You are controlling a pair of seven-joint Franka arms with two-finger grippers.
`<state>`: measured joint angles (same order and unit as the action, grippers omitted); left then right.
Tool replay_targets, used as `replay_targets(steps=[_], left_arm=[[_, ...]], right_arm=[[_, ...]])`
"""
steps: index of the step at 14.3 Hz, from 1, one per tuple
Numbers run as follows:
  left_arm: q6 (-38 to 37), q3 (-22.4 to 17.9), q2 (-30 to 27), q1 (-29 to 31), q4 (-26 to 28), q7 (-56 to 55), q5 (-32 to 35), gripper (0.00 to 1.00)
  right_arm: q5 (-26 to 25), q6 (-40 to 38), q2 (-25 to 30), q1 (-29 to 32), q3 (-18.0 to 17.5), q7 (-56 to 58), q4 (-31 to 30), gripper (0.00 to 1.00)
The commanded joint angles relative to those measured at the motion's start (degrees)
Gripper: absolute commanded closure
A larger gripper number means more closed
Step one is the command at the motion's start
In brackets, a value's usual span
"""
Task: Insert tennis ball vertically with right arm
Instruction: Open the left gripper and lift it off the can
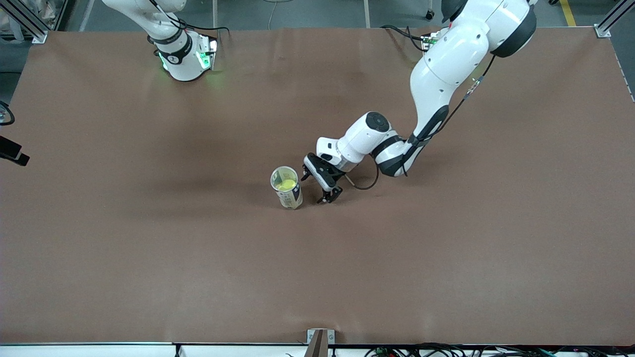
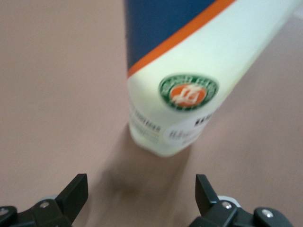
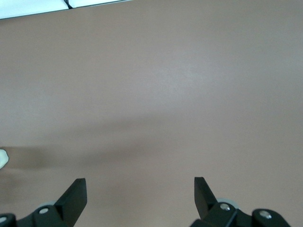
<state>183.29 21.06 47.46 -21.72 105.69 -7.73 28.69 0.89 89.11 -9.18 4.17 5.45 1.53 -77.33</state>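
Brown table, upright can holding tennis ball, left gripper beside it — wide open, empty, right gripper likewise.

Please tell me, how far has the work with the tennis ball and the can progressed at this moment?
Done, it seems: the tennis ball sits inside the upright can. In hand: the left hand is open beside the can, holding nothing; the left wrist view shows the can close ahead. The right hand is open over bare table. Nothing obvious is left except moving the arms away.
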Motion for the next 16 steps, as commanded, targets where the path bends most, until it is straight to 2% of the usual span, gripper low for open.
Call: replay_targets(steps=[1, 4, 7, 9, 11, 14, 16], left_arm=[[-10.71, -0.14, -8.85, 1.33, 4.96, 0.0, 0.58, 0.0], [-29.96, 0.12, -15.72, 1.33, 4.0, -2.02, -0.39, 0.0], [-34.74, 0.38, -18.97, 5.71, 3.73, -2.46, -0.48, 0.0], [-40.17, 0.38, -22.39, 7.39, 3.04, -3.6, -3.18, 0.0], [-51.31, 0.21, -24.34, 8.27, -2.39, -3.78, -6.71, 0.0], [-69.5, -0.05, -23.91, 10.9, -14.95, -3.96, -8.39, 0.0], [-77.79, -0.49, -24.43, 13.09, -20.76, -3.96, -8.39, 0.0]], right_arm=[[-0.62, 1.32, 5.03, 0.75, -1.67, 0.41, -6.23, 0.0], [-0.62, 4.4, 8.38, 0.14, -1.75, 0.41, -11.26, 0.0], [-0.71, 4.66, 10.13, 0.04, -1.75, 0.49, -13.19, 0.0], [-0.71, 8.16, 11.98, 0.04, -1.75, 0.49, -16.44, 0.0], [-0.71, 8.89, 12.78, 0.13, -1.75, 0.49, -17.95, 0.0], [-0.71, 8.62, 12.34, 0.13, -1.75, 0.49, -16.98, 0.0], [-0.71, 8.8, 12.34, 0.22, -1.67, 0.41, -16.72, 0.0]])
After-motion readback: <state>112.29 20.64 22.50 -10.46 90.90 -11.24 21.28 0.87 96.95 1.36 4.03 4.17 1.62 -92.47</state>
